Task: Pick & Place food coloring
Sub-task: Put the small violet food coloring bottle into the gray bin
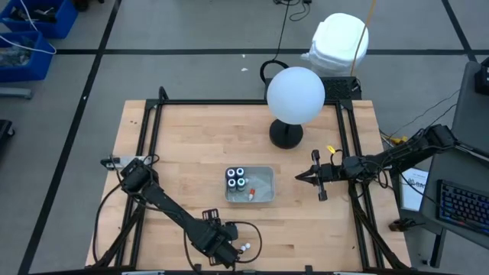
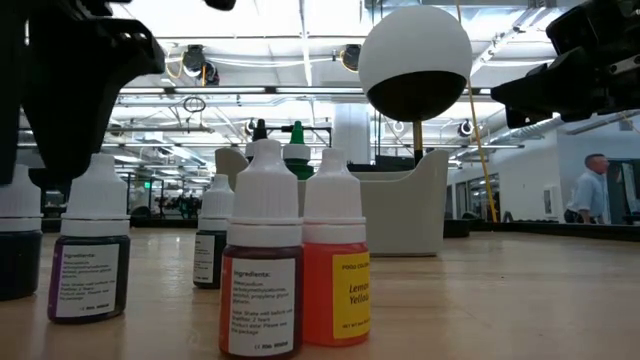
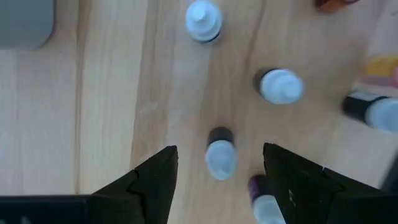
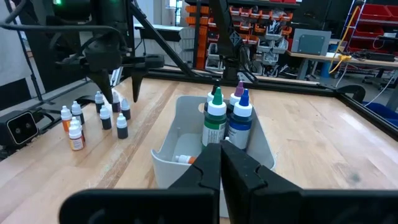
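Food coloring (image 3: 220, 152) bottles, white-capped, between open left gripper (image 3: 217, 177) fingers

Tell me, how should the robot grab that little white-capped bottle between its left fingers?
Come from straight above and pinch the white cap and neck. The bottle stands upright with its cap toward the left gripper, whose open fingers sit on either side of it. A purple bottle stands close to one finger, so a centred close looks safest.
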Controlling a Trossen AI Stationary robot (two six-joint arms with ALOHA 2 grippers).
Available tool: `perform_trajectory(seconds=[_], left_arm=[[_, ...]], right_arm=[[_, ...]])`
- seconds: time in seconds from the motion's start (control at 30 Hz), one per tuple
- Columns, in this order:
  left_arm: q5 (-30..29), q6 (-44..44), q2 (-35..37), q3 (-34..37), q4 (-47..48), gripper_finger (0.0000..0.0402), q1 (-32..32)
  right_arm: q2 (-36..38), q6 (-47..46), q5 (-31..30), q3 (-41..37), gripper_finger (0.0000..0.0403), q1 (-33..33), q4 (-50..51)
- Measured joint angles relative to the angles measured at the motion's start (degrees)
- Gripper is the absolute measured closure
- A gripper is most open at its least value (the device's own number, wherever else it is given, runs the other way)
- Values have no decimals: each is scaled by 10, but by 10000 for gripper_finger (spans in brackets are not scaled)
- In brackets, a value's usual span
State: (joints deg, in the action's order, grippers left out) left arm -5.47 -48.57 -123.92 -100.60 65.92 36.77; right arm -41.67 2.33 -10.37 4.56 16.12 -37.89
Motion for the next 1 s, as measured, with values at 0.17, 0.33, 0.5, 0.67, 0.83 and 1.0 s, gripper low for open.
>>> perform_trajectory(seconds=[0.17,0.33,0.5,0.67,0.83,1.0], left_arm=[[8,-4,0,18,-15,160,0],[10,0,0,32,-29,160,0],[10,-4,0,45,-31,160,-2],[10,-11,0,45,-32,161,-2],[10,-12,0,45,-33,165,-2],[10,-12,0,45,-32,210,-2]], right_arm=[[0,0,0,0,403,0,0],[0,1,0,0,403,0,0],[0,1,0,0,403,0,0],[0,1,0,0,403,0,0],[0,1,0,0,403,0,0],[0,1,0,0,403,0,0]])
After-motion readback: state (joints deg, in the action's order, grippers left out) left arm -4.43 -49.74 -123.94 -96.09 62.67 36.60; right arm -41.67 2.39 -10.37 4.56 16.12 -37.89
